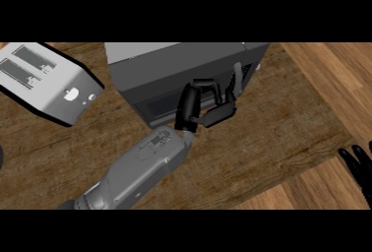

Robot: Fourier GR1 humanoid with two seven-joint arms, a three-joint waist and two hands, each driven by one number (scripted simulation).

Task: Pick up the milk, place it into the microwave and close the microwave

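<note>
The grey microwave (174, 61) stands at the back centre of the counter, its dark door (154, 104) facing me and looking shut. My left hand (215, 112) is up against the door's right part, its fingers (187, 106) bent at the door's front and holding nothing. My right hand (359, 167) rests open at the view's right edge, fingers up. No milk shows anywhere; the microwave's inside is hidden behind the door.
A silver two-slot toaster (47, 81) sits at the back left of the dark wooden counter (247, 142). The counter's edge runs diagonally at the right, with lighter wood (330, 74) beyond it.
</note>
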